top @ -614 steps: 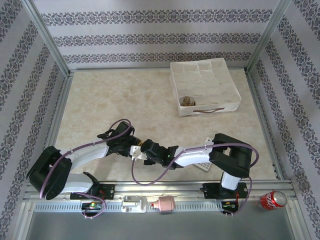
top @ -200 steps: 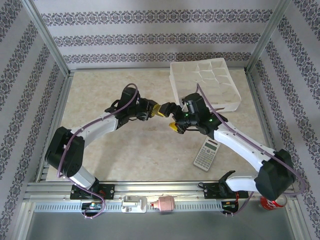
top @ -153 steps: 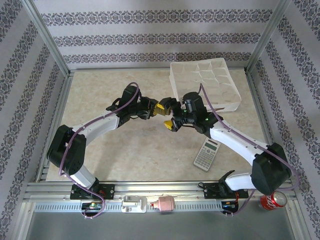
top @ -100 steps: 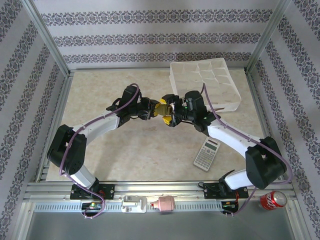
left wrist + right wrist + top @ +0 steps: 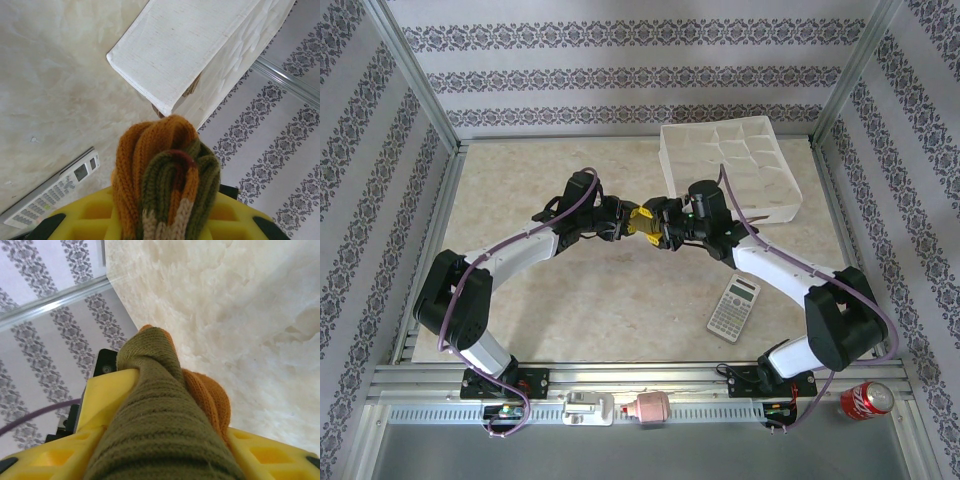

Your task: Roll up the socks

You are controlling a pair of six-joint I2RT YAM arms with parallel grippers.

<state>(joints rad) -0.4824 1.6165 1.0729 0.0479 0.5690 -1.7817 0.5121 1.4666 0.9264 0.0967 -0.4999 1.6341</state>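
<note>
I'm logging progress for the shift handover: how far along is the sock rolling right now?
Done: the olive sock with orange bands is already bunched into a tight bundle, held above the table. In hand: the left tool and the right tool both grip it, meeting nose to nose. Left: probably finishing the tuck, then perhaps dropping the bundle into the white organizer.

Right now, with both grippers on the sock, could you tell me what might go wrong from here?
1. The left gripper and right gripper both pinch the one bundled sock in mid-air; pulling apart could unroll it or tug it free.
2. Much of the sock bulges past both grips in the wrist views, so a loose fold might spill out.
3. The box sits close behind the right gripper; a swing could knock it.
</note>
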